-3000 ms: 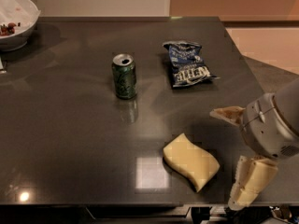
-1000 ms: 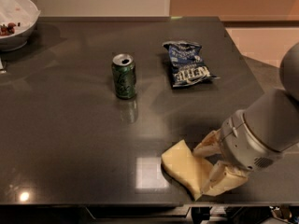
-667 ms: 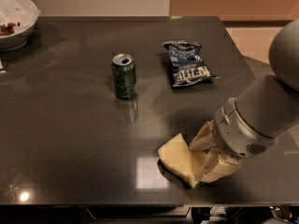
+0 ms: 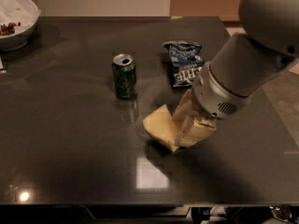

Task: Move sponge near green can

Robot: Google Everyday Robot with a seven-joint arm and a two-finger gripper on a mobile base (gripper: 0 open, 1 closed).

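Dark counter (image 4: 70,148): sponge (image 4: 158,127), clamped in pincer (image 4: 178,129), moved inward from front edge. Now near green can (image 4: 124,76); release pending.

My gripper (image 4: 180,127), clamped on the sponge (image 4: 156,125), covered its right half. My wrist (image 4: 224,94) hid a corner of the blue chip bag (image 4: 182,62), and the view's left edge cut off the white bowl (image 4: 21,20).

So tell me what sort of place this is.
Probably a kitchen or break-room counter: a dark glossy countertop carrying a white bowl with food in it, a green can and a blue chip bag. The gripper sits mid-counter, closed on the sponge, near the chip bag.
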